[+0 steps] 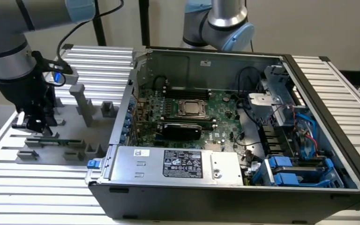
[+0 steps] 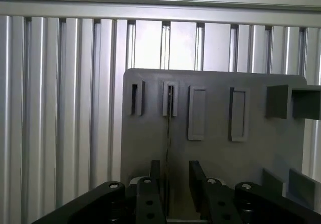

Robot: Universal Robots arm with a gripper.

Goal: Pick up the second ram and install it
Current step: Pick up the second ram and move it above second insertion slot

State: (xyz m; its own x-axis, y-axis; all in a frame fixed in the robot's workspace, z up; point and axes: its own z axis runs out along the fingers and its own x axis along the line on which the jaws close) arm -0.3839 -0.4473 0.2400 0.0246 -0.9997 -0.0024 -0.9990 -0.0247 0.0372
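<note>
Ribbed aluminium table (image 1: 99, 61) carries a gray holder (image 1: 89, 133); in the exterior view the gripper (image 1: 35, 123) hangs just above the second ram (image 1: 54, 140), which lies in that holder; in the wrist view the jaws stand open, the ram (image 2: 168, 133) edge-on between them; I judge it not yet gripped; lifting and installing remain.

The exterior view looks down at a slant from high up and some way back. It takes in the open computer case (image 1: 230, 201), the slatted worktop (image 1: 36, 187) and the gray holder plate (image 1: 67, 130) at the exterior view's left. The wrist view sits close above that holder plate (image 2: 220, 158), facing straight down past the pincer (image 2: 173, 174). Both views share the holder plate and the worktop's slats.
</note>
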